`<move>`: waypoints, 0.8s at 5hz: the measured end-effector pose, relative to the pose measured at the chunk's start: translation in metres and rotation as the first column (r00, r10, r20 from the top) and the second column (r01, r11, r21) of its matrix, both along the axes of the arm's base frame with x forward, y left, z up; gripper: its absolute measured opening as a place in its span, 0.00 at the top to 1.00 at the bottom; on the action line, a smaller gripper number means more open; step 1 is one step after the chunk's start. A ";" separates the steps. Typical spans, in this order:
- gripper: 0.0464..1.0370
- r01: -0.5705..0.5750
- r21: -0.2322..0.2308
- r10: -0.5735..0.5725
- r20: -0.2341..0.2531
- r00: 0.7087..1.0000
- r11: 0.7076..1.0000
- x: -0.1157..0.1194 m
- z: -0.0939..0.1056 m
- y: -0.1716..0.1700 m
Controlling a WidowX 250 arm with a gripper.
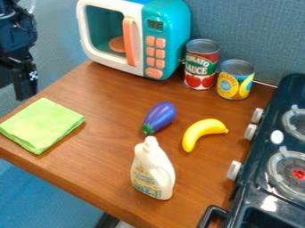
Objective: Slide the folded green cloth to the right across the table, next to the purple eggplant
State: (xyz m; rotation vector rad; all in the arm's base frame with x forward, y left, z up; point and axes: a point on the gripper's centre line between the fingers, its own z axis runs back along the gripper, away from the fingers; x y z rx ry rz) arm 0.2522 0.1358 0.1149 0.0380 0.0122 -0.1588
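Camera view — two cans (236,82), one each of cloth (42,124), bottle (153,173), eggplant (160,116), banana (200,132)

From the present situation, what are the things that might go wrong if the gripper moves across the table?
The white bottle stands upright and fairly narrow, so a bump might tip it, perhaps toward the banana. The rounded eggplant could roll if nudged. The green cloth lies close to the table's edge and might be dragged off.
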 end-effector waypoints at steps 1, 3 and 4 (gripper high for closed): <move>0.04 -0.001 -0.015 0.000 -0.025 1.000 1.000 -0.001 -0.008 -0.001; 0.04 -0.087 -0.090 0.077 -0.110 0.991 0.992 0.032 -0.068 0.027; 0.04 -0.106 -0.044 0.100 -0.133 0.986 0.993 0.041 -0.090 0.040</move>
